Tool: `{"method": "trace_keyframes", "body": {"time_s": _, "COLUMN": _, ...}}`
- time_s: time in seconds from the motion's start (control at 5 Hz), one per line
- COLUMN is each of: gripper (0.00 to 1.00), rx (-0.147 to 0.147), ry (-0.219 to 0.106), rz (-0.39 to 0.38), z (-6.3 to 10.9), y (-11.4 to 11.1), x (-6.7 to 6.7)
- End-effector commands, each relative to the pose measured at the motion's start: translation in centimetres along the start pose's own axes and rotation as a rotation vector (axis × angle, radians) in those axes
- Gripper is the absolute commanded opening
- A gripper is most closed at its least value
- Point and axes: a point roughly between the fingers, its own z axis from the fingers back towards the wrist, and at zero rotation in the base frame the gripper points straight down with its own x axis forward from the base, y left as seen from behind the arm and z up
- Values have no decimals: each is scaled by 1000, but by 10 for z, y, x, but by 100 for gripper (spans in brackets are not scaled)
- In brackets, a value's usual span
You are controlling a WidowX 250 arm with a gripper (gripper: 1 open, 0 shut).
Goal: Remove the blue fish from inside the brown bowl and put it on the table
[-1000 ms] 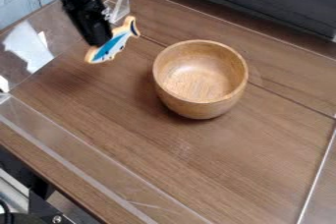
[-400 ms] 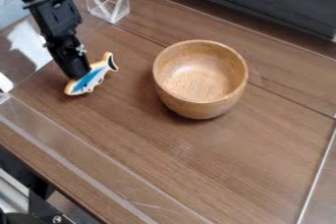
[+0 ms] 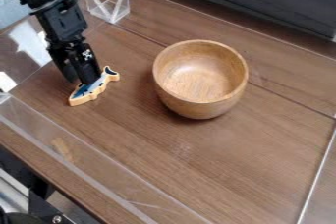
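Observation:
The blue fish (image 3: 89,90) lies flat on the table (image 3: 197,164) at the left, well clear of the brown bowl (image 3: 201,79). The bowl sits upright in the middle with nothing inside it. My black gripper (image 3: 79,74) points down right over the fish's middle, low to the tabletop. Its fingers stand apart, open, and the fish rests on the wood below them. Part of the fish's middle is hidden behind the fingers.
A clear triangular plastic stand (image 3: 108,4) is at the back left behind the arm. A glossy clear strip (image 3: 46,135) runs along the table's left and front edges. A dark wall borders the far side.
The gripper came down and to the left with the fish, from hanging in the air to table level. The fish now lies on the wood and the fingers have spread.

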Motion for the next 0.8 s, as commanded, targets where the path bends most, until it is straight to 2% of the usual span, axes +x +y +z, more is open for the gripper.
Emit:
{"method": "trace_keyframes", "body": {"time_s": 0.0, "gripper": 0, "rx": 73, "ry": -22, "rz": -56, "z": 17, "y": -8, "x": 7}}
{"method": "trace_keyframes", "body": {"time_s": 0.2, "gripper": 100, "rx": 101, "ry": -15, "rz": -86, "z": 19, "y": -13, "x": 10}}
{"method": "trace_keyframes", "body": {"time_s": 0.4, "gripper": 0, "rx": 116, "ry": -29, "rz": -49, "z": 18, "y": -18, "x": 17}}
{"method": "trace_keyframes", "body": {"time_s": 0.6, "gripper": 0, "rx": 117, "ry": -50, "rz": 5, "z": 18, "y": -23, "x": 23}}
